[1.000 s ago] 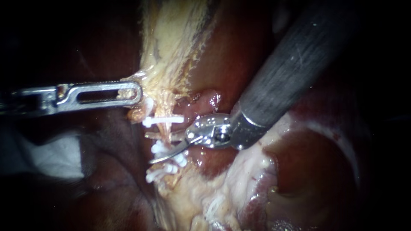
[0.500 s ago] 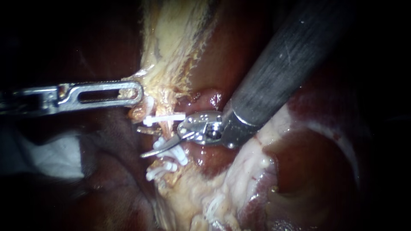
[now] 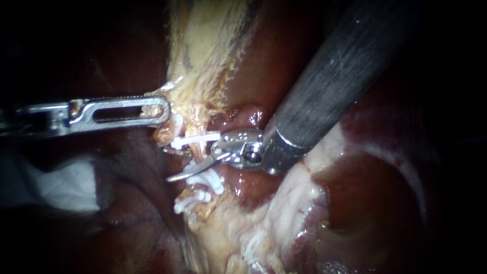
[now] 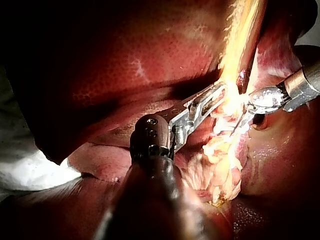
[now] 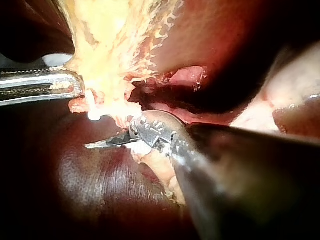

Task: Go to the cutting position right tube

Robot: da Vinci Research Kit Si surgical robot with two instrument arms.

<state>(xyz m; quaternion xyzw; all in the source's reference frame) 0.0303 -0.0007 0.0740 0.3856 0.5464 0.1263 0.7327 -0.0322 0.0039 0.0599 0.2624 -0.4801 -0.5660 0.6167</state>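
Right instrument [image 3: 178,165]: curved steel blades parted, gripping nothing, straddling the thin pale tube [image 3: 199,151] between white plastic clips [image 3: 195,138]. My left instrument's [image 3: 161,109] slotted jaws clamp yellowish fatty tissue [image 3: 203,61].

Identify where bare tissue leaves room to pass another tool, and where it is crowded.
Free: the dark liver surface below the left instrument, bordered by the white cloth. Crowded: around the white clips, where the right instrument reaches in beside the yellowish tissue.
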